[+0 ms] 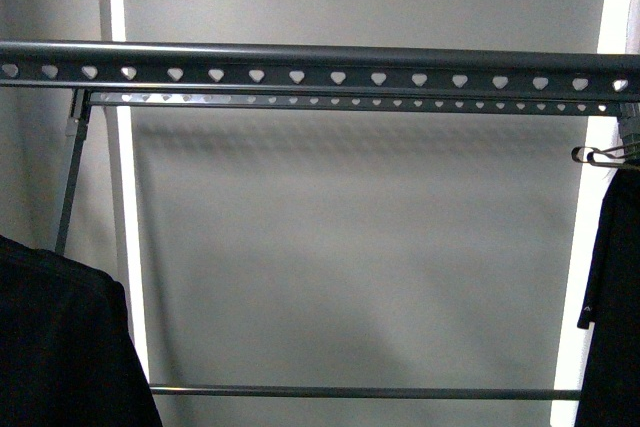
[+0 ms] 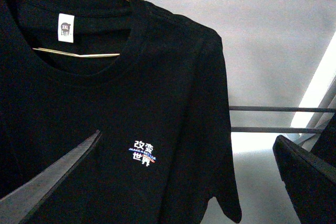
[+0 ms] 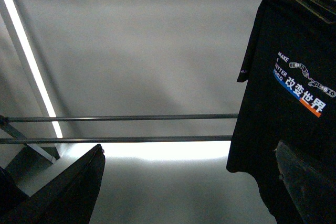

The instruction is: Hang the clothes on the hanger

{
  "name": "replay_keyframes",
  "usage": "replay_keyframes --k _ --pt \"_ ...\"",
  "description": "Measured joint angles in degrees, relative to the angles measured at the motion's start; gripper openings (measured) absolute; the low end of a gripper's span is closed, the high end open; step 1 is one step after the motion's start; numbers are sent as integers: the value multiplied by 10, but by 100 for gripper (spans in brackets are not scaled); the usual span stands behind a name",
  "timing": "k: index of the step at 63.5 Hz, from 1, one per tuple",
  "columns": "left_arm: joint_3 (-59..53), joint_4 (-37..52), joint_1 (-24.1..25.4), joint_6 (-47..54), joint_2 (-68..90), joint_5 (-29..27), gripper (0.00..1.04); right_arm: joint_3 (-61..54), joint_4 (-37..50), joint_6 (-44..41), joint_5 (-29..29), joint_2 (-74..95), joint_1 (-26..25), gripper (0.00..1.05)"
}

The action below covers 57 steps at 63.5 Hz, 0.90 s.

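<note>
The hanger rail point(image 1: 320, 72), dark grey with a row of heart-shaped holes, spans the top of the front view. A black T-shirt point(image 2: 157, 93) with a small white Chinese-character print point(image 2: 143, 153) hangs on a thin metal clothes hanger point(image 2: 79, 54). It fills the space in front of my open left gripper point(image 2: 186, 182). In the front view it shows at the lower left point(image 1: 60, 347), well below the rail. A second black T-shirt point(image 3: 294, 77), printed "MAKE A BETTER WORLD", hangs in front of one finger of my open, empty right gripper point(image 3: 189, 182).
A second pierced rail point(image 1: 350, 102) runs just behind the first. A thin plain rod point(image 1: 360, 392) crosses low down, and two such rods show in the right wrist view point(image 3: 121, 117). The right shirt's silvery hook point(image 1: 595, 155) sits below the rail's right end. A grey wall stands behind.
</note>
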Motion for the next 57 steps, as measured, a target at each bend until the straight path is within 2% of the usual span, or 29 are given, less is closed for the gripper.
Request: replay_keyframes --k 26,29,31,33,36,43,47,53,57 --pt "0 2 0 -5 2 7 98 0 0 0 0 0 0 97" --pt "2 25 -9 -20 20 21 98 0 0 0 0 0 0 97" --pt "5 50 -27 -29 45 2 98 0 0 0 0 0 0 97" --pt "20 88 -63 -29 92 -48 98 0 0 0 0 0 0 97" --pt "72 139 -130 -32 190 -168 98 0 0 0 0 0 0 97" --pt "178 214 -208 -25 343 -334 98 0 0 0 0 0 0 97" --pt "252 216 -234 -28 430 -421 98 0 0 0 0 0 0 97" --pt "344 206 -247 -40 537 -518 98 0 0 0 0 0 0 97" --pt "417 146 -246 -79 608 -568 98 0 0 0 0 0 0 97"
